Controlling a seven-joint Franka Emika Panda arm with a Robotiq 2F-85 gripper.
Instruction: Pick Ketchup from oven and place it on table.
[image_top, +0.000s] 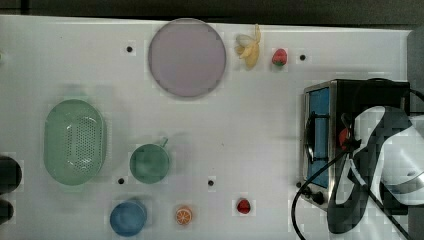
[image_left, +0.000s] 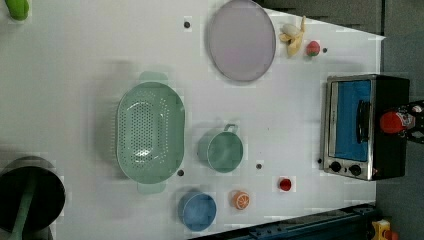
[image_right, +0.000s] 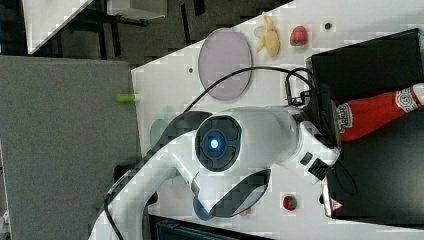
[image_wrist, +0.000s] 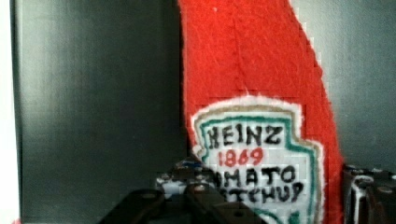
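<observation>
The ketchup (image_right: 372, 116), a red bottle with a white shield label, lies on its side on the black top of the oven (image_right: 380, 60). My gripper (image_wrist: 271, 196) straddles the bottle's label end, one dark finger on each side and both against it. In the left view the ketchup (image_left: 392, 122) shows as a red end at the gripper (image_left: 415, 120), over the oven (image_left: 350, 120) with its blue glass door. In the top view the ketchup (image_top: 344, 137) peeks out beside my arm, above the oven (image_top: 320, 135). The white table (image_top: 250, 125) spreads to the top view's left.
On the table lie a purple plate (image_top: 186, 57), a banana (image_top: 250, 50), two red strawberry toys (image_top: 279, 57) (image_top: 243, 205), a green colander (image_top: 75, 142), a green cup (image_top: 149, 162), a blue bowl (image_top: 128, 217) and an orange slice (image_top: 183, 215). A black cable (image_top: 300, 210) hangs by the oven.
</observation>
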